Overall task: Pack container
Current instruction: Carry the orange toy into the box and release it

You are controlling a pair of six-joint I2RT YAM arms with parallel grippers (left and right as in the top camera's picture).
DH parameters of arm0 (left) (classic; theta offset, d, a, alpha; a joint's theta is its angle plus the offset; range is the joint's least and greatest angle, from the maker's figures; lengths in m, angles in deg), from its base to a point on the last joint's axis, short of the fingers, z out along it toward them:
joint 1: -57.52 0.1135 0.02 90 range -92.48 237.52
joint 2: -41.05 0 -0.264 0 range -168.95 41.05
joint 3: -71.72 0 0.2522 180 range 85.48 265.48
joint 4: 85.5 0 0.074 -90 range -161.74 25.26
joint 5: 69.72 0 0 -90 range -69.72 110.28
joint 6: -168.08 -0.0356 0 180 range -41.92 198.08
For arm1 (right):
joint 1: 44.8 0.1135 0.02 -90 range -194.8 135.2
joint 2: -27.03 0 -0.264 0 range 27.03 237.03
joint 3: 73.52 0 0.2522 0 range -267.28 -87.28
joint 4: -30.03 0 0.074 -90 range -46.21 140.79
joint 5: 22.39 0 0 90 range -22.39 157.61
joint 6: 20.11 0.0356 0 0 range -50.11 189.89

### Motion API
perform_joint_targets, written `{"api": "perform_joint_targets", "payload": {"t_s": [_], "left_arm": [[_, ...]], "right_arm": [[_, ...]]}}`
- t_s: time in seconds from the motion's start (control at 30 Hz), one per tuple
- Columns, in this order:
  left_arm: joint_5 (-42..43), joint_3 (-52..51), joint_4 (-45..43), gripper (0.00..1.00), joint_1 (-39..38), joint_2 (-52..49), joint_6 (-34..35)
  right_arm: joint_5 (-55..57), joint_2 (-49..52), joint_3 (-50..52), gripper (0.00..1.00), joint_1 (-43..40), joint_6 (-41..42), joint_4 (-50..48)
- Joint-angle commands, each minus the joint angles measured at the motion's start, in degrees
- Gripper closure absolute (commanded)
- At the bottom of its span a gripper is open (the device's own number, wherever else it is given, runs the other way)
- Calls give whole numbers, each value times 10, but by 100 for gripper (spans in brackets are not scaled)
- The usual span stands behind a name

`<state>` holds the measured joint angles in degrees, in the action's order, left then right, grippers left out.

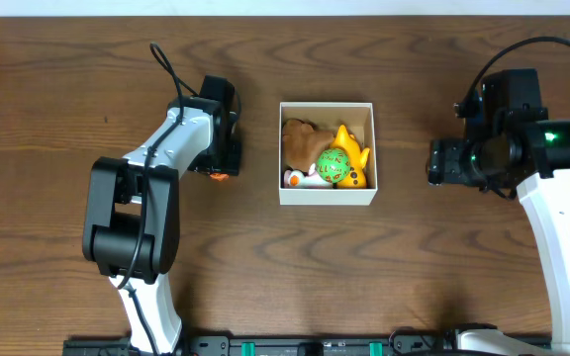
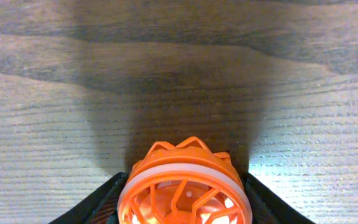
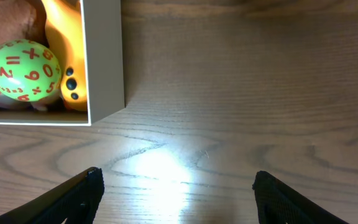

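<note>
The container [image 1: 327, 195] is a small square box with white walls in the middle of the table. It holds a brown plush toy [image 1: 298, 136], a yellow toy [image 1: 349, 148], a green ball with orange numbers [image 1: 332, 165] and a small white and pink toy [image 1: 296, 178]. My left gripper [image 1: 222, 170] is left of the box, low over the table, closing on an orange round cage-like toy [image 2: 185, 186]. My right gripper [image 1: 433, 161] is right of the box, open and empty [image 3: 176, 186]. The right wrist view shows the box corner [image 3: 104, 56], the ball [image 3: 23, 70] and the yellow toy [image 3: 70, 56].
The table is brown wood [image 1: 414, 267]. A black rail [image 1: 305, 346] runs along the front edge between the two arm bases.
</note>
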<state>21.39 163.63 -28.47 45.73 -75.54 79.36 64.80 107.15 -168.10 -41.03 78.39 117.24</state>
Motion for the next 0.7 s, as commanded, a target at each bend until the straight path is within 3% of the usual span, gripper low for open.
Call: {"api": "perform_joint_targets", "payload": {"t_s": [0.0,0.13,0.33,0.47,0.67], "left_arm": [[-1,-9,3,48,0,-10,-7],[-1,-4,16,49,0,-6,-13],[-7,62,103,54,0,23,-19],[-7,125,158,55,-3,73,-19],[0,168,173,55,-31,166,-18]], "right_arm": [[4,1,3,20,-4,-9,1],[5,1,3,20,-4,-9,0],[4,1,3,20,-4,-9,-8],[4,1,3,20,-4,-9,-10],[4,1,3,20,-4,-9,-10]]}}
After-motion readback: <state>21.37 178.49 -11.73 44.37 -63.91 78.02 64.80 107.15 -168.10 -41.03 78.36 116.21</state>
